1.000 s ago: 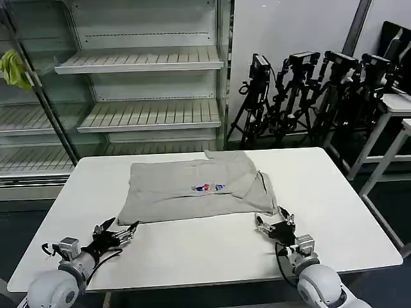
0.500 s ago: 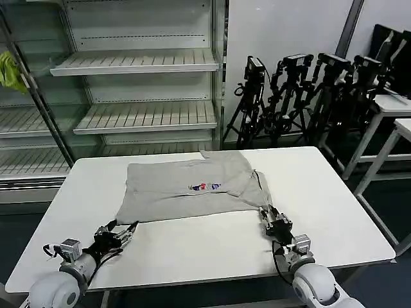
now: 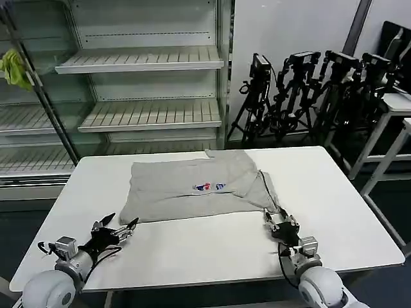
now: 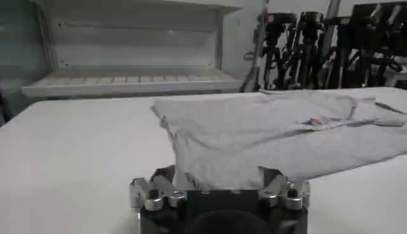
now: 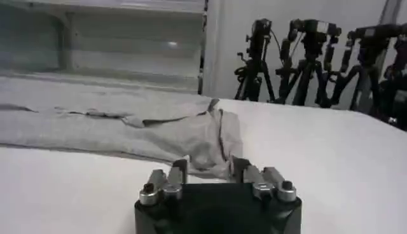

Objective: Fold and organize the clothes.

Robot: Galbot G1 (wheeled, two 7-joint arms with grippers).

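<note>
T-shirt (image 3: 196,186), light grey with short sleeves, lies spread across the middle of the white table (image 3: 334,192), partly folded, with one sleeve flap turned over toward the right of the frame. A small red and blue chest print sits near its centre; whatever lettering it carries is too small to read.

At the lower left of the head view the left gripper (image 3: 114,230) hovers low over the bare table, just short of the shirt's near left corner, its fingers spread apart and holding nothing. In the left wrist view that gripper (image 4: 219,191) points at the shirt's near hem (image 4: 254,137), close to it, with nothing between the fingers.

At the lower right of the head view the right gripper (image 3: 281,224) sits at the shirt's near right corner. In the right wrist view its (image 5: 210,172) fingers stand wide apart on either side of the cloth's corner (image 5: 203,143), with the fabric bunched just in front of them; they do not pinch it.

Behind the table, in the upper left of the frame, stands a white shelf unit (image 3: 141,64) with slatted shelves and a yellow-green rag (image 3: 14,67) hanging at its left edge. In the upper right, black tripods (image 3: 308,96) lean against a pale wall, and another white table (image 3: 395,106) shows at the right edge.
</note>
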